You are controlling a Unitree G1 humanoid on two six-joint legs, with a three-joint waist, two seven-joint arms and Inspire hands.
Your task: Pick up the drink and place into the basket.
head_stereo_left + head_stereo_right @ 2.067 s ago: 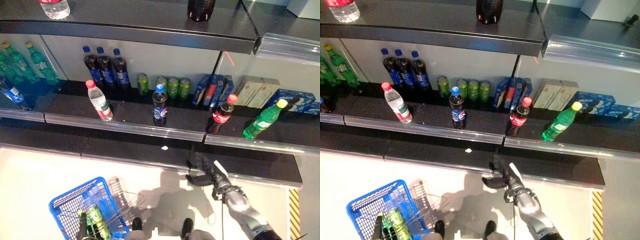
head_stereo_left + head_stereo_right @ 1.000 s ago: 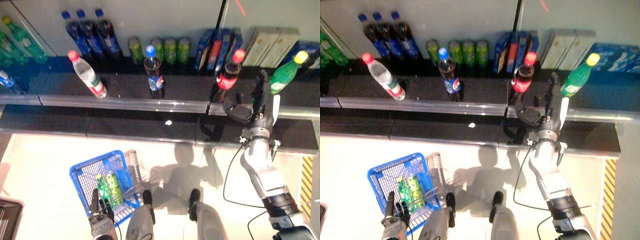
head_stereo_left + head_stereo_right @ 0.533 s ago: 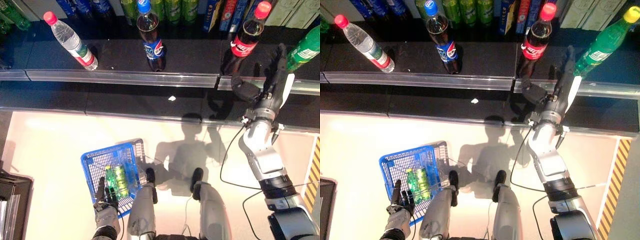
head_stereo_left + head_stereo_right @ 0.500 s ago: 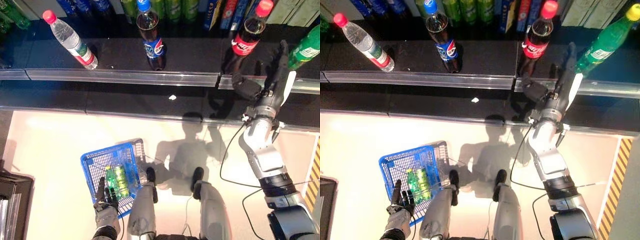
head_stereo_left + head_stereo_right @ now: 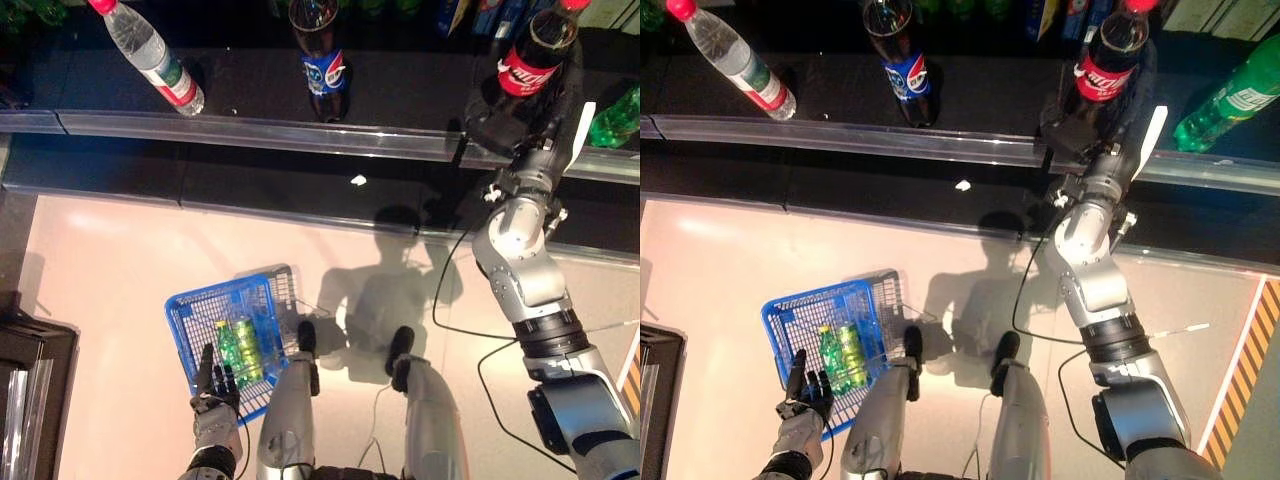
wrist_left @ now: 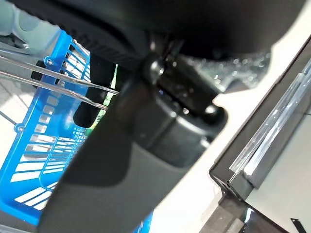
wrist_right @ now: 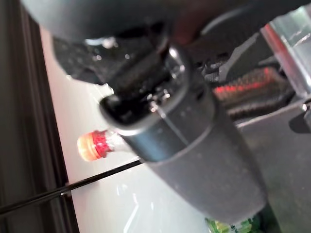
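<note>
A cola bottle [image 5: 530,58] with a red label stands at the front of the dark shelf [image 5: 250,130]. My right hand [image 5: 518,132] is at its base, thumb on one side and straight fingers [image 5: 1146,128] on the other, open around it. Low on my left, my left hand [image 5: 214,390] is hooked on the near rim of the blue basket [image 5: 185,318]. A small green bottle [image 5: 228,352] and a green can [image 5: 247,345] lie inside. In the left wrist view the basket's [image 6: 34,160] wire handles run past the hand.
On the same shelf stand a dark cola bottle with a blue label [image 5: 325,68], a leaning water bottle [image 5: 152,50] and a green bottle [image 5: 615,115] to the right of my right hand. A lower dark ledge [image 5: 250,190] runs along the pale floor. A black case [image 5: 25,355] sits far left.
The camera has moved closer and tilted down. My right hand has closed in from below the cola bottle until it stands around its base. The basket stays with my left hand.
</note>
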